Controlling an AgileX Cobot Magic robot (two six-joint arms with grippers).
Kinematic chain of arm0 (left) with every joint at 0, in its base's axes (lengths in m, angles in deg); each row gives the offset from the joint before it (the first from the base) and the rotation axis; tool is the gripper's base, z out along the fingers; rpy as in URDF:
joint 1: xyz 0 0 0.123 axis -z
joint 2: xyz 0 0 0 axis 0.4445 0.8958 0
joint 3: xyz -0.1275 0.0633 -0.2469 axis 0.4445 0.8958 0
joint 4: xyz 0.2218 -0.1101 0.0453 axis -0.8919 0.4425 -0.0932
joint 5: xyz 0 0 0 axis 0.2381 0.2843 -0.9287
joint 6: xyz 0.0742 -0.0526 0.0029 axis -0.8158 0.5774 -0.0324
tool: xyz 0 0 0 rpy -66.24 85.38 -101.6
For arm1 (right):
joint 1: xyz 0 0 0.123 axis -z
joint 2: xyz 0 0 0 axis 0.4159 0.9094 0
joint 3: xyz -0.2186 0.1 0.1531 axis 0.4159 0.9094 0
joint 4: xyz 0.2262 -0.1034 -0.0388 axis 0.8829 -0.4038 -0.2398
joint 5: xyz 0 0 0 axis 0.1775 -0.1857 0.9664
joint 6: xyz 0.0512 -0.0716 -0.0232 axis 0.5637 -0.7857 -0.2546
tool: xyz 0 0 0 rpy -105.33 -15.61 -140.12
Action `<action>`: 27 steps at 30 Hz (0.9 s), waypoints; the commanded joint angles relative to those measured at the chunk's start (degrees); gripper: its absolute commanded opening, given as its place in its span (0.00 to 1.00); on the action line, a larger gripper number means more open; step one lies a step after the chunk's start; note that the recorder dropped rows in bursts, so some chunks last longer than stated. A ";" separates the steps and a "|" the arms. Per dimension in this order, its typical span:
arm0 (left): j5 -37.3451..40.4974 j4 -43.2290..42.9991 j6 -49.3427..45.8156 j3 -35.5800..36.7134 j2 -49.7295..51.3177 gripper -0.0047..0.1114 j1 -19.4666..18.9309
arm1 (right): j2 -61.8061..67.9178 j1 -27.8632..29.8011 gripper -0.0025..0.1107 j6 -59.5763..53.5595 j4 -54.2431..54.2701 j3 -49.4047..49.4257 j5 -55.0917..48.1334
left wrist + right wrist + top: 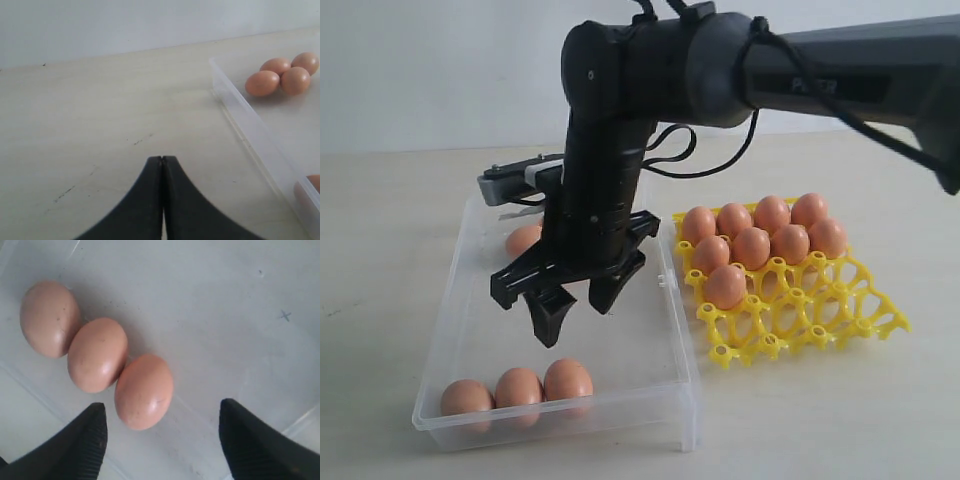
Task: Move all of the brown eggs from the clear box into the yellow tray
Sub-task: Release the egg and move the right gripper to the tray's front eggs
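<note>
Three brown eggs [518, 388] sit in the clear box [642, 403] below the right gripper [576, 322], spread empty; left gripper [161, 161] closed.

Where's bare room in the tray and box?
Yellow tray: camera-side cups free, far rows crowded with nine eggs. Clear box: floor bare between three eggs at the near wall and four eggs at the far end.

My right arm [800, 70] fills the upper right of the frame: a dark grey boom running into a rounded black joint, with a black cable [672, 150] looping just below it. The right gripper [575, 322] is matte black and angular, its fingers [85, 445] finely ribbed. My left gripper [162, 160] shows smooth black wedges.
</note>
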 commanded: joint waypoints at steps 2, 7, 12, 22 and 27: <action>-0.44 0.21 0.19 -0.30 -0.32 0.04 0.08 | 4.90 -0.76 0.60 0.23 0.58 -4.42 -0.46; -0.44 0.21 0.19 -0.30 -0.32 0.04 0.08 | 7.62 -0.88 0.60 0.46 0.85 -5.86 -0.46; -0.44 0.21 0.42 -0.30 -0.32 0.04 0.08 | 8.23 -0.88 0.60 2.37 -0.35 -5.86 -0.46; -0.44 0.21 0.19 -0.30 -0.32 0.04 0.08 | 9.36 -0.88 0.60 3.70 -0.34 -4.85 -0.46; -0.44 0.21 0.31 -0.30 -0.32 0.04 0.08 | 9.49 -0.88 0.58 3.70 -0.24 -2.55 -0.46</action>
